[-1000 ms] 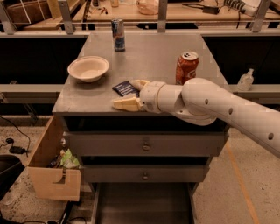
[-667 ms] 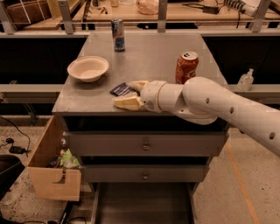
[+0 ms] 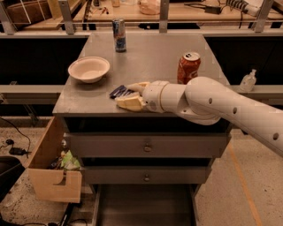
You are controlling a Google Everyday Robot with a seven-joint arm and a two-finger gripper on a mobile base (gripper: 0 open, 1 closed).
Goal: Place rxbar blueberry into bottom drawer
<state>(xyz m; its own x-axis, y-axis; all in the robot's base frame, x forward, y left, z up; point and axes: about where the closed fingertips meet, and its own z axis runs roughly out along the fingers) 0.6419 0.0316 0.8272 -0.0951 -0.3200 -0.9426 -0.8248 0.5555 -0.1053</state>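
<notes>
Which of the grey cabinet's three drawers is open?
The lowest: the wide shallow grey metal bottom drawer, pulled out; both knobbed drawers above are shut. The end effector is over the tabletop by the dark navy bar.

You are operating in a workshop or lab; a grey metal cabinet [image 3: 177, 145] stands on a bare speckled floor [image 3: 221, 194]; a cluttered workbench [image 3: 190, 12] with cables runs behind; a black cable [image 3: 20, 131] trails across the floor at left; your gripper [image 3: 127, 94] is over the cabinet's top, near its front edge.

cream claw [image 3: 124, 93] at navy rxbar blueberry [image 3: 117, 91], red can [image 3: 189, 67], grey bottom drawer [image 3: 143, 208]
</notes>
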